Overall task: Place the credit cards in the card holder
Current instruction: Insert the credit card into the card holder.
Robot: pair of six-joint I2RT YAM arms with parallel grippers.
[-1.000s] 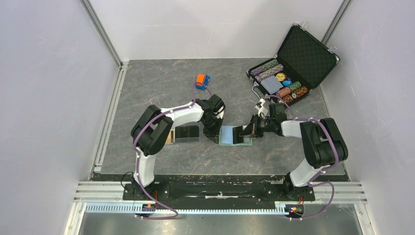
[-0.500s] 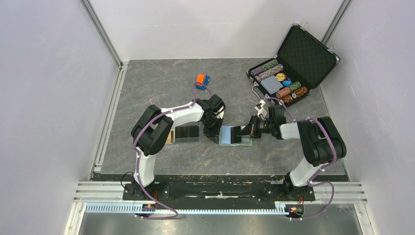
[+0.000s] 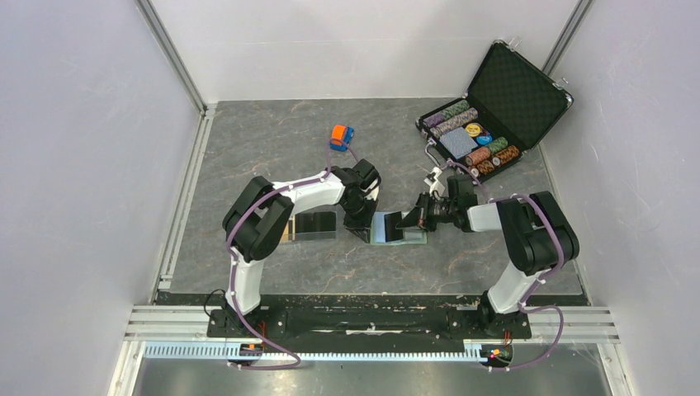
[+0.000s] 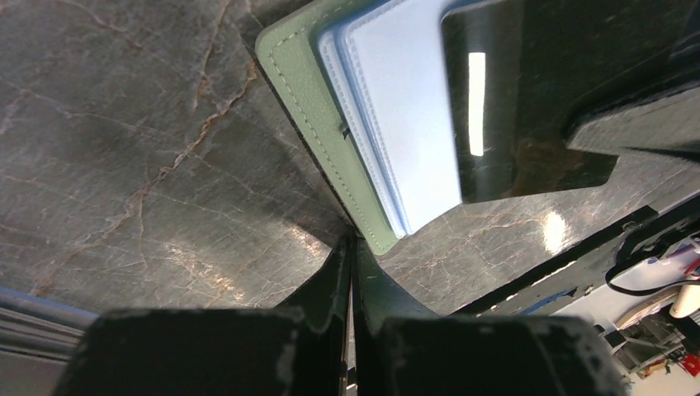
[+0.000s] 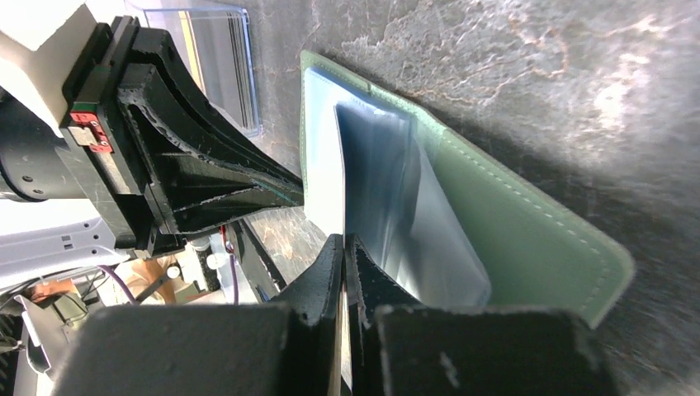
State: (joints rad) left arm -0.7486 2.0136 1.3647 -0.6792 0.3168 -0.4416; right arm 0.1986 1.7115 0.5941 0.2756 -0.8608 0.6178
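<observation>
The sage-green card holder (image 3: 388, 229) lies open at mid-table, its pale blue inside up (image 4: 314, 107). My left gripper (image 3: 361, 224) is shut, and its tips (image 4: 352, 247) nip the holder's left edge near a corner. My right gripper (image 3: 410, 221) is shut on a glossy black credit card (image 4: 528, 99). It holds the card over the holder's middle. In the right wrist view the card shows edge-on (image 5: 342, 173) between the fingers (image 5: 343, 247), against the clear pockets of the holder (image 5: 512, 247). More black cards sit in the clear tray (image 3: 316, 224).
The clear tray stands left of the holder, with an orange-gold card (image 3: 285, 234) at its left end. An orange-and-blue toy car (image 3: 342, 136) sits at the back. The open black chip case (image 3: 495, 107) stands at the back right.
My right gripper has moved a little to the left with the black card, further over the card holder. The left gripper and the holder have stayed in place.
</observation>
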